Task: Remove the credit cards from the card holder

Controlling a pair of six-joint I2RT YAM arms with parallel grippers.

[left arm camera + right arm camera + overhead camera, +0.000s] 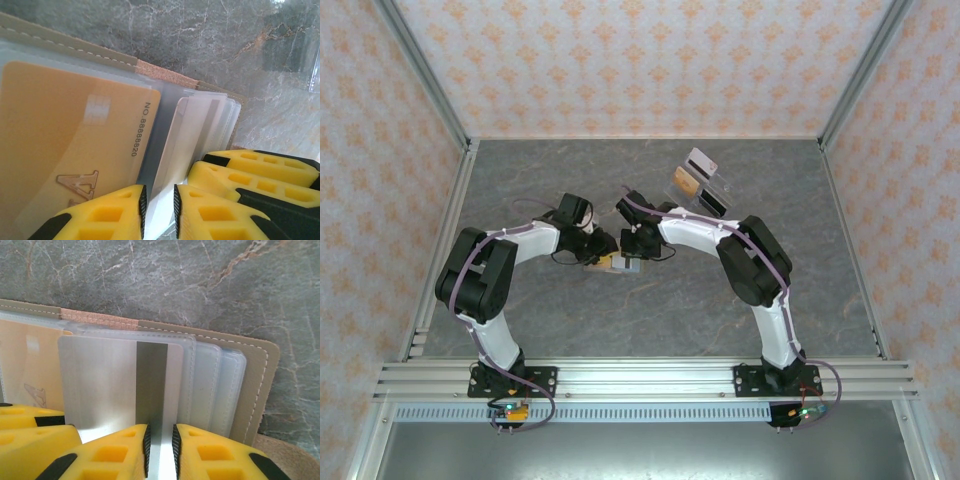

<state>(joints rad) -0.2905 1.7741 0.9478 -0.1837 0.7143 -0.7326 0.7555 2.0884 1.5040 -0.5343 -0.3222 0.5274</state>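
The grey card holder (625,266) lies open on the table; its taupe edge (70,42) (257,385) frames clear sleeves. The orange-yellow card (60,140) (25,360) sits in a left sleeve. The whitish card (100,380) (182,135), with a dark stripe, is tilted up over the sleeves. My left gripper (159,210) (605,255) has a narrow gap, and the pale card's near corner runs between its jaws. My right gripper (160,450) (632,250) hovers over the striped card, jaws narrowly apart. Its fingers (235,175) lie right beside the left ones (30,435).
A clear acrylic slanted stand (703,185) holding a few cards stands at the back right. Grey marbled tabletop (650,320) surrounds the wallet, with patterned walls and metal rails along the sides.
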